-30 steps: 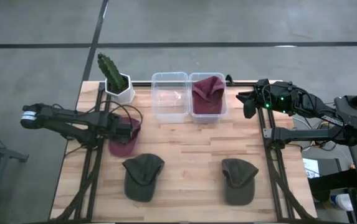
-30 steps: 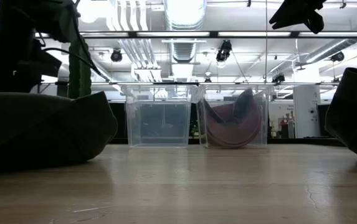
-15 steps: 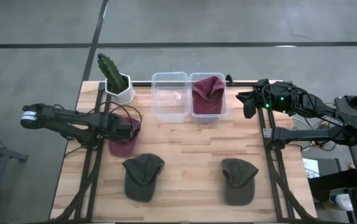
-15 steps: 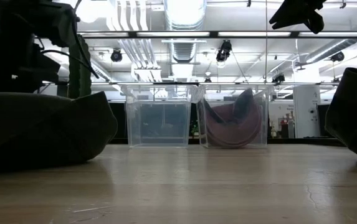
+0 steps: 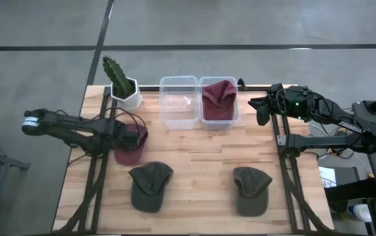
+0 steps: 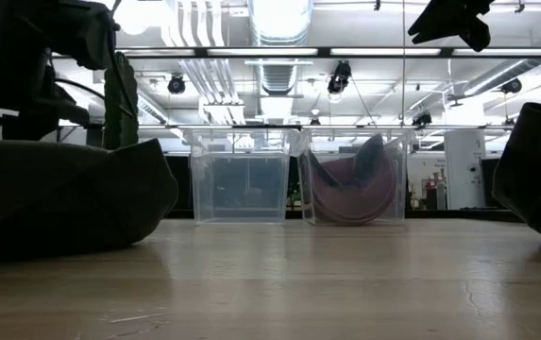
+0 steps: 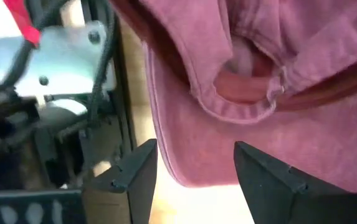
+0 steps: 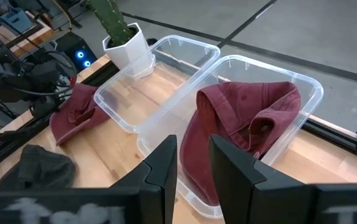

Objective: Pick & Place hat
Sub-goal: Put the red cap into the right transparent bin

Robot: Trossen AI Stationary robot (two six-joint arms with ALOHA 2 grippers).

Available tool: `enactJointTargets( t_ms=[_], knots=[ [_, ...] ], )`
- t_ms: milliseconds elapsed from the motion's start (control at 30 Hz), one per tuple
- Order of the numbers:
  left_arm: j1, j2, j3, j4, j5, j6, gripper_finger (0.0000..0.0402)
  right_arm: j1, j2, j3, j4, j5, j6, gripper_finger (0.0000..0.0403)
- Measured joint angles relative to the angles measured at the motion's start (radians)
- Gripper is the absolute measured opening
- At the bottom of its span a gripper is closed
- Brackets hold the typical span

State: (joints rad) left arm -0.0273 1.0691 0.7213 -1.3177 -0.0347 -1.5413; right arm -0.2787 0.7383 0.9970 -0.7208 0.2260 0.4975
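Two dark fingers [image 7: 134, 177] of the left gripper [image 5: 134, 137] stand parted astride the maroon cap's [image 5: 130, 147] brim, not clamped on it; the arm reaches low across the table's [image 5: 194, 167] edge. Beyond the gripper stand a potted cactus [image 5: 118, 80], an empty clear bin [image 5: 178, 101] and a bin holding another maroon cap [image 5: 218, 99]. Two olive caps [image 5: 150, 185] lie nearer. The right gripper [image 5: 261, 110] hovers beside the bins, fingers narrowly apart, holding nothing

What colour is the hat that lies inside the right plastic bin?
The hat is dark red, maroon; the right wrist view shows it best.
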Motion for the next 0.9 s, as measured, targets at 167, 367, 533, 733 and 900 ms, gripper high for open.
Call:
enactJointTargets(
  t_ms=[167,367,533,733,900],
  knots=[
    [-0.037,0.001,-0.002,0.014,-0.011,-0.063,0.0204,0.0,0.0,0.0,0.0,0.0,0.0,0.0089],
    [-0.063,0.009,0.013,0.145,-0.054,-0.082,0.0204,0.0,0.0,0.0,0.0,0.0,0.0,0.0089],
    [-0.075,0.042,0.037,0.5,-0.161,0.066,0.0204,0.0,0.0,0.0,0.0,0.0,0.0,0.0089],
    [-0.073,0.129,0.034,0.516,-0.154,0.074,0.0204,0.0,0.0,0.0,0.0,-0.002,0.015,0.0089],
    [-0.073,0.192,0.033,0.499,-0.147,0.066,0.0204,0.0,0.0,0.0,0.001,-0.003,0.019,0.0089]
  ],
)
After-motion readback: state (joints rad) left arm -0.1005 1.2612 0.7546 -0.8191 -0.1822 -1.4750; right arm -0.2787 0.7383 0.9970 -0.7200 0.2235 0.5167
